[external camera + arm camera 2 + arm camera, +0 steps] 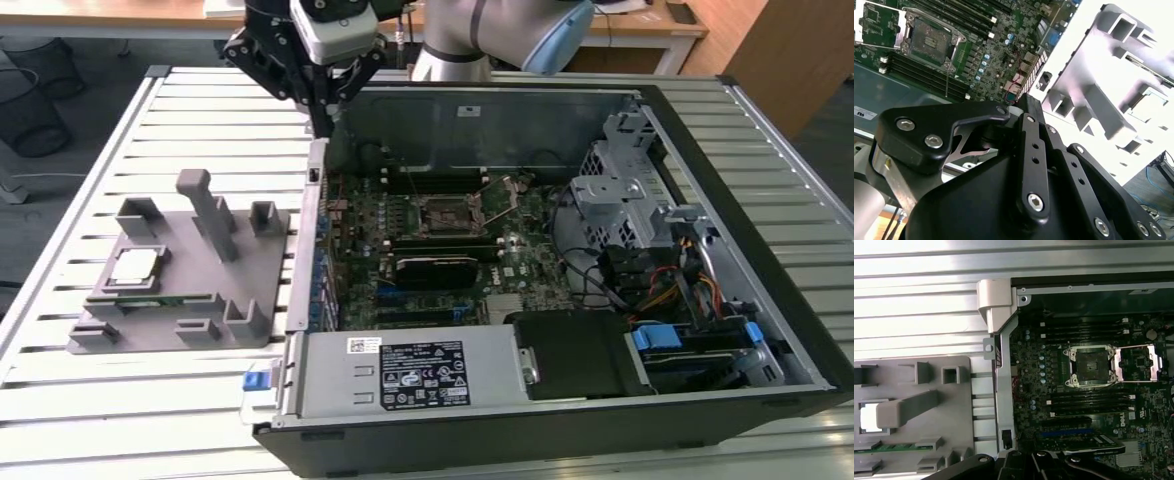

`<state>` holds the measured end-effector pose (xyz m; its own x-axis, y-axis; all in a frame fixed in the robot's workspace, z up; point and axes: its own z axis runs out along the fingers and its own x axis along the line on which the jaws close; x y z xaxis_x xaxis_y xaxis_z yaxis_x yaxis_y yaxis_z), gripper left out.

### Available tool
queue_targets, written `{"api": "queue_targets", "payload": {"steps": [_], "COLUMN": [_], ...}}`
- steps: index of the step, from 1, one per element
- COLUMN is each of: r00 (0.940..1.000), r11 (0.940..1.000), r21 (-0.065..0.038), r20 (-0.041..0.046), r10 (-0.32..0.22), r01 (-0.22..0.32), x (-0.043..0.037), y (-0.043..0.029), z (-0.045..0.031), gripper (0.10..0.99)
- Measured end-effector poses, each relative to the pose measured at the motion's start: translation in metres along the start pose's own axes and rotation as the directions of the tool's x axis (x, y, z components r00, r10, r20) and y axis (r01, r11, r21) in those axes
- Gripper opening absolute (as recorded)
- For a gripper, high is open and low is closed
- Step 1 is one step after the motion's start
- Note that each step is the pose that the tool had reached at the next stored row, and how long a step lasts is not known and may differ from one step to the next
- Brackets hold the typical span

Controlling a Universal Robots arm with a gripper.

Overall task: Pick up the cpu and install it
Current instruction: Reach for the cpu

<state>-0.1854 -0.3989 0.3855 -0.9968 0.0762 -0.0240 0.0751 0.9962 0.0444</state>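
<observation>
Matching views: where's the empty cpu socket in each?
Exterior view: cpu socket in the middle of the motherboard, inside the open case.
Second wrist view: the socket beside its swung-open metal plate.
First wrist view: the socket between the memory slot rows.
Shared landmark: the grey fixture block outside the case wall.

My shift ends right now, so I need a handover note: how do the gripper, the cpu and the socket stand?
Gripper: shut, holding nothing, raised above the computer case's edge on the side nearest the fixture.
cpu: lying in the grey fixture block beside the case.
Socket: open and empty.
Done: nothing that shows.
Left: cpu not yet picked up or installed.
</observation>
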Motion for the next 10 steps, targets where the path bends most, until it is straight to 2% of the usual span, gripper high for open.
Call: {"api": "queue_targets", "payload": {"steps": [10], "r00": [1.0000], "r11": [1.0000], "r21": [0.000], "r20": [-0.0002], "r10": [0.000], "r01": [0.000], "x": [0.0031], "y": [-0.0003], "z": [0.0010], "gripper": [0.106]}}
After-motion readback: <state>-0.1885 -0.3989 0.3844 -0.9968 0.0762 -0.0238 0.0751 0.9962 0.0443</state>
